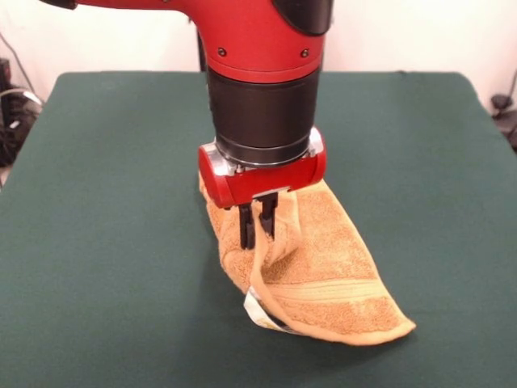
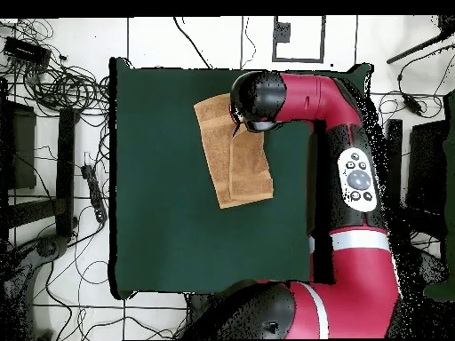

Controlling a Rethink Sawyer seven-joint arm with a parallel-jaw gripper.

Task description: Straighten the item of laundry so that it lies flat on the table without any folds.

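Towel [image 1: 323, 267] folded, white tag [image 1: 257, 309] front-visible only, claw [image 1: 257, 222] pinching fold

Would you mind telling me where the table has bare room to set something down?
The table is bare green cloth on both sides of the towel, out to its edges. The middle is crowded: the claw stands on the folded towel.

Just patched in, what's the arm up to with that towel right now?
The gripper is down at the golden-orange towel on the green table, its fingers close together on a raised ridge of cloth. The towel is folded over itself lengthwise, the white tag showing at the front end. It isn't flat yet.
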